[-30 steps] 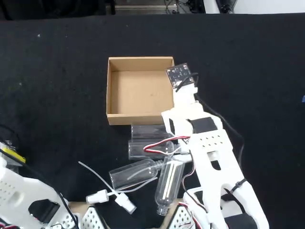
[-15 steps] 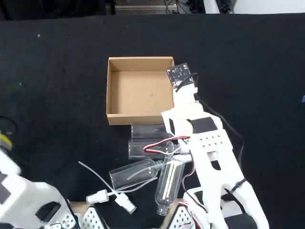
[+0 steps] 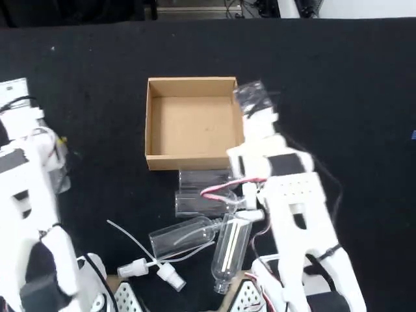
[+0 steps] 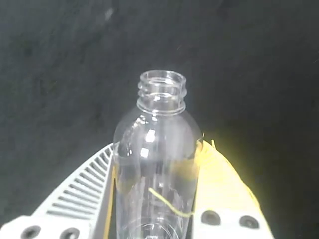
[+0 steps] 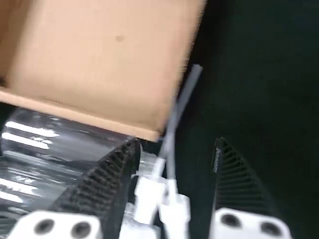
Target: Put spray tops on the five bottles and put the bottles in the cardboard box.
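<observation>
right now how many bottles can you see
5. One bottle in the left hand; two lying by the cardboard box; two more beside them. The right arm may hide others.

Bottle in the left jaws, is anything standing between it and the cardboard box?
Nothing visible does. The bottle, clamped in the left jaws, sits left of the cardboard box, with just black table between them. Its neck is uncapped, with no spray top on it yet.
</observation>
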You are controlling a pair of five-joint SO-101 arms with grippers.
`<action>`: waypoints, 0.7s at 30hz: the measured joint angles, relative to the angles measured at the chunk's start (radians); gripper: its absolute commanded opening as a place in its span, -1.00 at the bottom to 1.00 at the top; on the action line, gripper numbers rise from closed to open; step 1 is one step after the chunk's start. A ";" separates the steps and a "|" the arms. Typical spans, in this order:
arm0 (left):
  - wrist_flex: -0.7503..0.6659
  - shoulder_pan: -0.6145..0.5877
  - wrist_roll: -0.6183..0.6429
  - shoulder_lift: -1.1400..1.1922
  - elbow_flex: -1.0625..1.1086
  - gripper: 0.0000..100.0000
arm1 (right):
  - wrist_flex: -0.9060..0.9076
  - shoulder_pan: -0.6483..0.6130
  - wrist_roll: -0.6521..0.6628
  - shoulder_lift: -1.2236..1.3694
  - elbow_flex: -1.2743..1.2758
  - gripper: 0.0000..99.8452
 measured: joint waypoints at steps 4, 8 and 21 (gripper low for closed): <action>-0.117 0.034 0.077 -0.028 0.107 -0.94 | 0.097 0.138 0.046 0.000 -0.112 -0.56; -0.226 0.035 0.161 -0.043 0.215 -0.94 | 0.169 0.242 0.061 0.005 -0.193 -0.56; -0.252 0.037 0.218 -0.348 0.404 -0.94 | 0.450 0.281 0.413 0.269 -0.235 -0.56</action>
